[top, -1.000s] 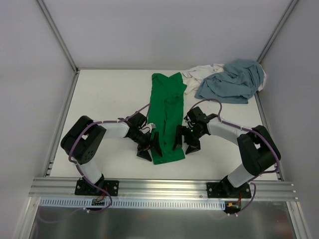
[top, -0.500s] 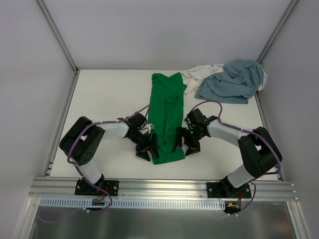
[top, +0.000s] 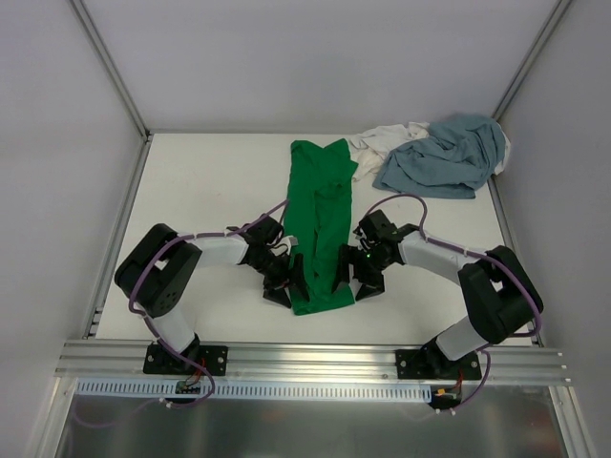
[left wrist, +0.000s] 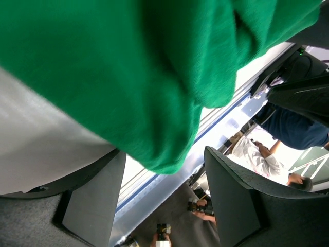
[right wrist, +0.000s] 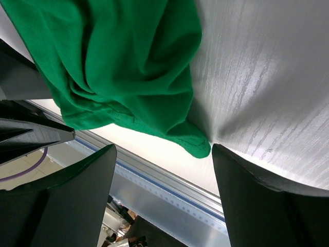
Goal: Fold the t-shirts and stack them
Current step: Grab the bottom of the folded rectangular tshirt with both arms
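Note:
The bright green t-shirt (top: 320, 215) lies as a long narrow strip down the middle of the table. My left gripper (top: 287, 285) is open at the left side of its near end. In the left wrist view the green cloth (left wrist: 154, 67) fills the top, and its edge hangs between my open left gripper (left wrist: 164, 203). My right gripper (top: 355, 279) is open at the right side of the near end. The shirt's corner (right wrist: 198, 147) lies just above my open right gripper (right wrist: 163, 203). The grey-blue shirt (top: 444, 153) lies crumpled at the back right, partly on the white shirt (top: 384, 141).
The aluminium rail (top: 305, 358) runs along the near table edge, close in front of both grippers. White walls enclose the table on the left, back and right. The heap of two shirts reaches the right wall.
My left gripper has closed slightly at the near end of the green shirt. The shirts have not moved.

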Motion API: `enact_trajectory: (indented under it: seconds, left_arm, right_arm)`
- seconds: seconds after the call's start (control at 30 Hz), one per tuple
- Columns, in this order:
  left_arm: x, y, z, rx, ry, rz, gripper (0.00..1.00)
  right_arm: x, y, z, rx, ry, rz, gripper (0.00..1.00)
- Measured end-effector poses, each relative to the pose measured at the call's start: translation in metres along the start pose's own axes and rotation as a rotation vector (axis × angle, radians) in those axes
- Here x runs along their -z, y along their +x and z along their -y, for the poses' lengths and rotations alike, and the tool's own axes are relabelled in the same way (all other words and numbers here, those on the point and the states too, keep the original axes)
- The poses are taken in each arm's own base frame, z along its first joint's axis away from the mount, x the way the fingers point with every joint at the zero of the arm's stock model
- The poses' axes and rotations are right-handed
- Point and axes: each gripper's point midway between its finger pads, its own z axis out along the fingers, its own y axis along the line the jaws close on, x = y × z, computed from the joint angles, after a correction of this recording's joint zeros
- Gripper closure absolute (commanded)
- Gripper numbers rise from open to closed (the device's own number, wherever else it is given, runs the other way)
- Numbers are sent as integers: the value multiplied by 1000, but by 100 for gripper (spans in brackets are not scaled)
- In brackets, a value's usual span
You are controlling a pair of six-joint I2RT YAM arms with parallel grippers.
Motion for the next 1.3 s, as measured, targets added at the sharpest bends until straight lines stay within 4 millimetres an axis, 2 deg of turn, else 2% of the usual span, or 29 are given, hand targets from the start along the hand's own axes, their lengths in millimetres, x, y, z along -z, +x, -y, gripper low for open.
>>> enact_trajectory:
  seconds: [0.2, 0.23, 0.27, 0.33, 0.37, 0.4, 0.53, 0.77, 0.83, 0.87, 0.93, 0.97, 1.03, 1.23, 1.27, 1.3]
  left_arm:
    - [-6, -6, 7, 2, 17, 16, 43]
    - [-8, -7, 8, 1, 18, 16, 48]
    - [-9, -8, 8, -1, 16, 18, 61]
    - [-13, -10, 6, 2, 6, 21, 74]
    - [-15, -11, 3, 6, -1, 23, 87]
    - [-16, -11, 2, 12, -6, 23, 92]
    - [-19, -11, 1, 8, -13, 20, 99]
    - [-18, -12, 1, 3, -20, 20, 100]
    - [-18, -13, 1, -1, -23, 19, 100]
    - [-18, -13, 1, -1, -26, 19, 100]
    - [-18, -13, 0, 0, -31, 20, 100]
    - [-18, -12, -1, 1, -32, 19, 100]
    - [-18, -12, -1, 2, -34, 18, 100]
    - [-17, -11, -1, 2, -37, 15, 100]
    - [-17, -11, -2, 2, -38, 15, 100]
    - [-17, -11, -2, 2, -38, 14, 100]
  right_arm:
    - [-1, 2, 2, -3, 5, -6, 20]
    - [-1, 2, 2, -3, 4, -6, 20]
    - [-1, 2, 2, -3, 4, -6, 20]
    - [-1, 3, 2, -3, 5, -6, 20]
    - [-1, 3, 2, -3, 5, -7, 20]
    - [-1, 3, 2, -3, 5, -7, 20]
    - [-1, 3, 2, -3, 5, -7, 20]
    - [-1, 3, 2, 1, 5, -7, 21]
    - [-1, 3, 2, 4, 4, -7, 35]
    - [-1, 2, 2, 8, 3, -7, 54]
    - [-2, 2, 2, 11, 0, -8, 67]
    - [-3, 1, 2, 7, 1, -10, 78]
    - [-5, 1, 3, 7, 2, -13, 83]
    - [-8, 1, 4, 0, 2, -20, 89]
    - [-8, 1, 3, 0, 1, -20, 93]
    - [-8, 1, 3, 1, 0, -21, 94]
